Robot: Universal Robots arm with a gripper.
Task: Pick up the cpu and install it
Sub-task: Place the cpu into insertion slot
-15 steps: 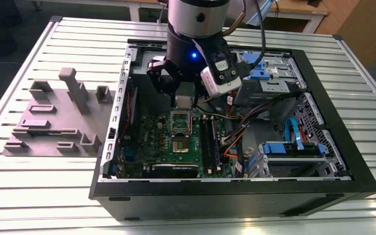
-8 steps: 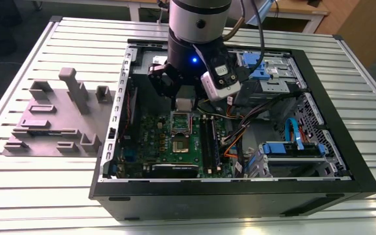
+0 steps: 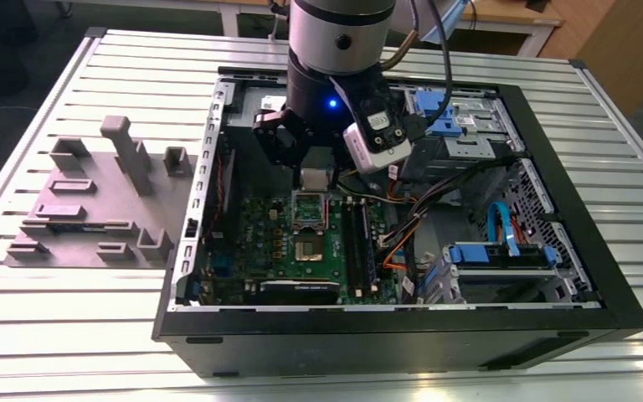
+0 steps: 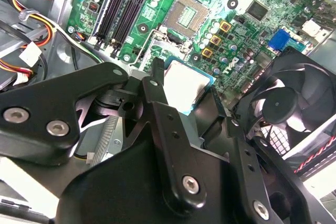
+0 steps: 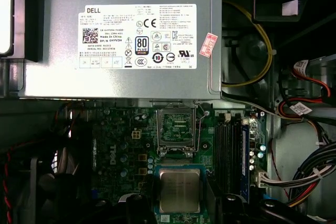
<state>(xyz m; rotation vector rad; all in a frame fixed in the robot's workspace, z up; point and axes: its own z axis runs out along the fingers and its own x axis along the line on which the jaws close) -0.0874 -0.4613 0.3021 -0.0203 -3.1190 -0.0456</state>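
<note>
Above the green motherboard (image 3: 264, 244) inside the computer case (image 3: 411, 339), gripper (image 4: 185, 86) clamped on the cpu (image 5: 180, 190), cpu held flat between black fingers (image 4: 153, 92), open socket (image 5: 177, 129) near it

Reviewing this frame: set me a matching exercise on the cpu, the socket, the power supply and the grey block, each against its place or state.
Things:
1. cpu
2. socket
3. power supply
4. grey block

Places or states:
A. open and empty on the motherboard
B. on the table, outside the case
C. held in the gripper
D. metal box with a white label, inside the case

Pairs: 1-C, 2-A, 3-D, 4-B
</note>
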